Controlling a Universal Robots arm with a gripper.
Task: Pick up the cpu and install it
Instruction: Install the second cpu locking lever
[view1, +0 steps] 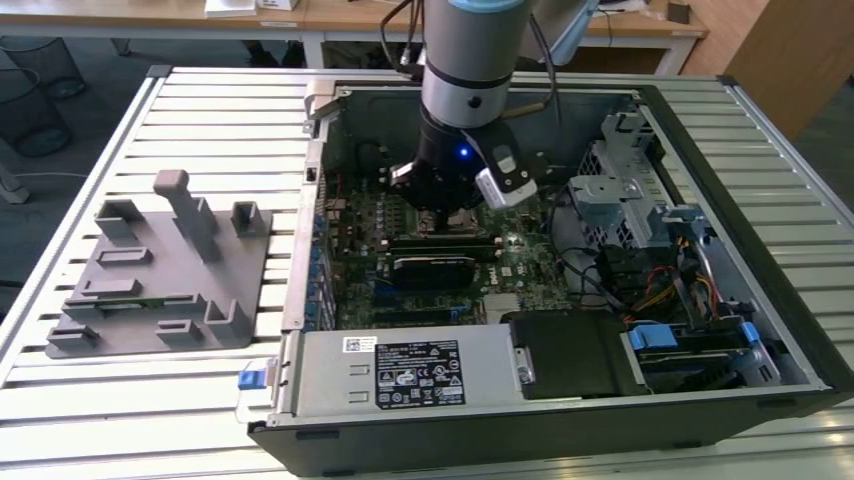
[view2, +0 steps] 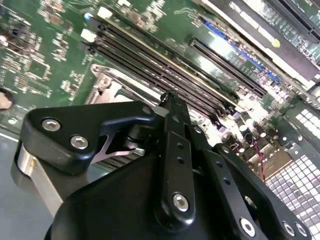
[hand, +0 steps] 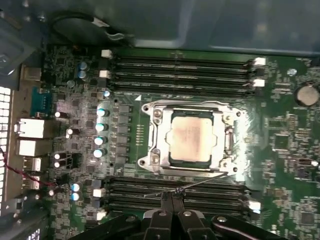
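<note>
A slatted grey metal table carries everything. On the exterior view's left lies a grey plastic holder tray; its slots hold no chip that I can see. To its right stands the open black computer case, green motherboard inside. In the first wrist view the silvery square cpu sits in the metal socket frame, between rows of black memory slots. My fingers are pressed together, holding nothing, just beside the socket.
</note>
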